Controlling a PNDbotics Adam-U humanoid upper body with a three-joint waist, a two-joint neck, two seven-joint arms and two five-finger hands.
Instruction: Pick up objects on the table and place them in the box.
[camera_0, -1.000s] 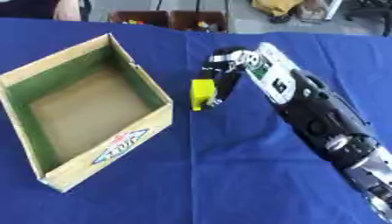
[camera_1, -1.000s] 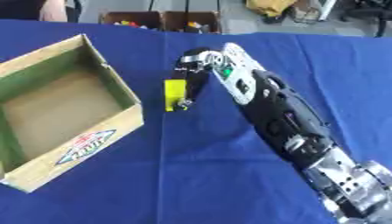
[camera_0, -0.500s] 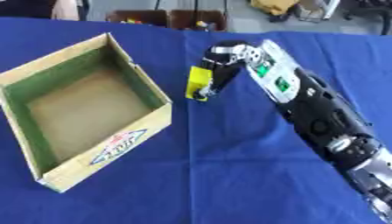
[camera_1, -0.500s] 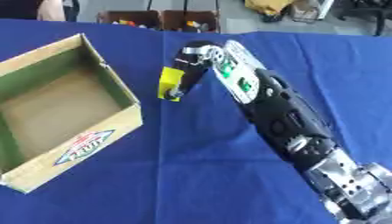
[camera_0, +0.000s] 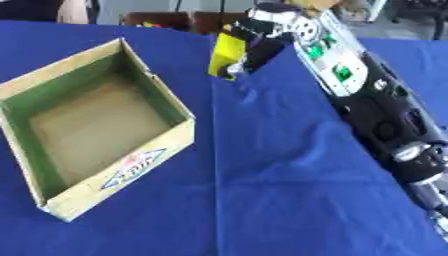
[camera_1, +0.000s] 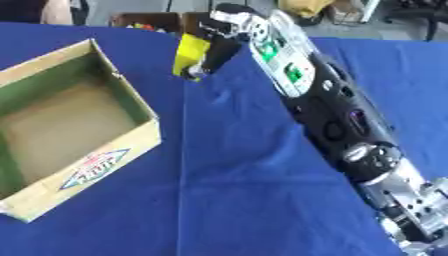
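**Mia:** Box (camera_0: 96, 130) first! It sits on the blue table (camera_0: 280, 200), open on top, with nothing in it that I can see.

**Ben:** And the yellow block (camera_0: 226, 56)?

**Mia:** It is up beside the far right corner of the box, a bit to the right of it. The right robot hand (camera_0: 262, 37) has its fingers curled round it.

**Ben:** What is new?

**Mia:** A second ago the yellow block was lower, right by the table, near the right wall of the box. Now it is higher. I think it is off the table, but I cannot see under it well.

**Ben:** So it got picked up?

**Mia:** I think so. The pick-up part looks done.

**Ben:** What comes next, do you think?

**Mia:** The yellow block is not over the box yet. My guess is it has to go left, over the open top, and then be let go.

**Ben:** What could go wrong?

**Mia:** It could bump the near wall of the box if it goes too low.

**Ben:** And the left robot hand?

**Mia:** I cannot see it anywhere.
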